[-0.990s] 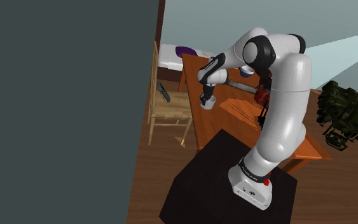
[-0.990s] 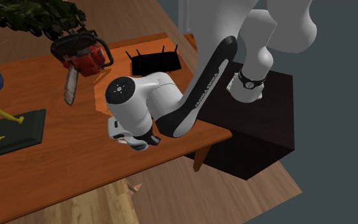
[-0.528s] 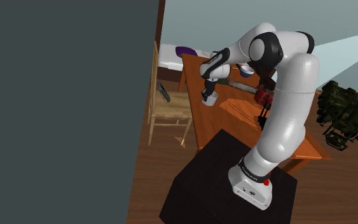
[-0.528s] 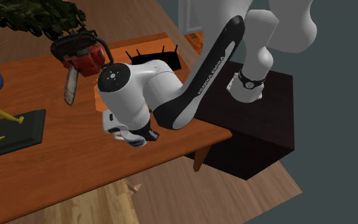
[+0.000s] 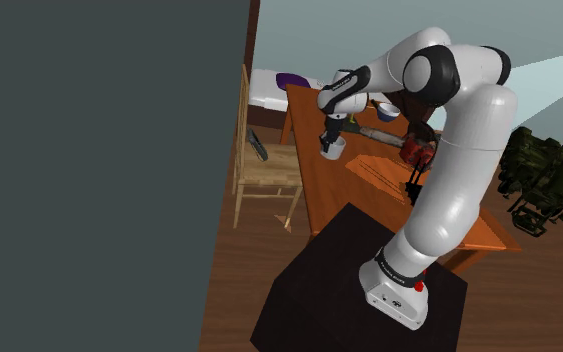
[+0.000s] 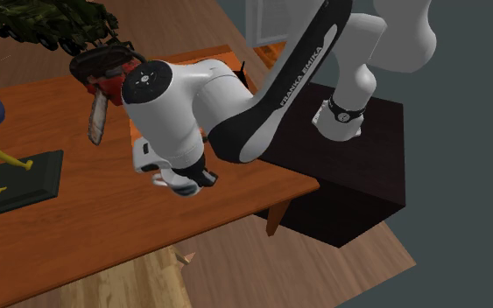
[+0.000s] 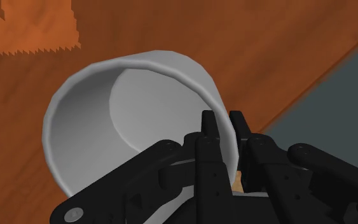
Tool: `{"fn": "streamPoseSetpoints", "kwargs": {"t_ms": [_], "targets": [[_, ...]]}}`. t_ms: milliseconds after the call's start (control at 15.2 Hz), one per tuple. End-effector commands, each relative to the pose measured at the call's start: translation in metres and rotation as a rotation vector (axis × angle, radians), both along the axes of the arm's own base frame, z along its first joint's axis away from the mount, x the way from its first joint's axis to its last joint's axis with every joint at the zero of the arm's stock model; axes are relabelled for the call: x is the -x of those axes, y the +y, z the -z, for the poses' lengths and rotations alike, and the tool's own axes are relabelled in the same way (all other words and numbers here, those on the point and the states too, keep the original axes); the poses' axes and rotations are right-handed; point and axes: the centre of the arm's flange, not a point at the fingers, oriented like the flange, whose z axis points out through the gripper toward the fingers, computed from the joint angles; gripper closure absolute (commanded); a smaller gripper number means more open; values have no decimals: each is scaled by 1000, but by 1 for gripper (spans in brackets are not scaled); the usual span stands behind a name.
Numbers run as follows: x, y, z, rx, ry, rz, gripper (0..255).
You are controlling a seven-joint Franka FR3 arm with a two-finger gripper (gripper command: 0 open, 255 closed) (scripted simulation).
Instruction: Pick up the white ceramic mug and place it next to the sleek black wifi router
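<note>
Grips the white mug [image 7: 95, 140] by its rim with the gripper [image 7: 224, 124] — one finger inside, one outside. Holds it over the wooden table [image 5: 339, 198], near the edge beside the chair [image 5: 264, 165] — a short way from the chainsaw [image 6: 117, 79].

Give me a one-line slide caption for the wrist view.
Black gripper clasps the wall of the white mug, one finger inside the rim, orange-brown tabletop beyond.

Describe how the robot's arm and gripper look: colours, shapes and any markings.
The arm has rounded, glossy white links with dark joints. One dark band carries white lettering reading FRANKA EMIKA. Its white base shows a small red spot. The gripper is all black, with two narrow fingers.
</note>
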Motion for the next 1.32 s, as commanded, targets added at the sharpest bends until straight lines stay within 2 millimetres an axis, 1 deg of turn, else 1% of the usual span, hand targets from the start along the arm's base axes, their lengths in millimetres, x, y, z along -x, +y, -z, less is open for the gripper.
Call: {"fn": "streamPoseSetpoints", "kwargs": {"t_ms": [0, 1254], "targets": [[0, 0, -11, 0, 0, 0, 255], [0, 0, -111, 0, 0, 0, 255]]}}
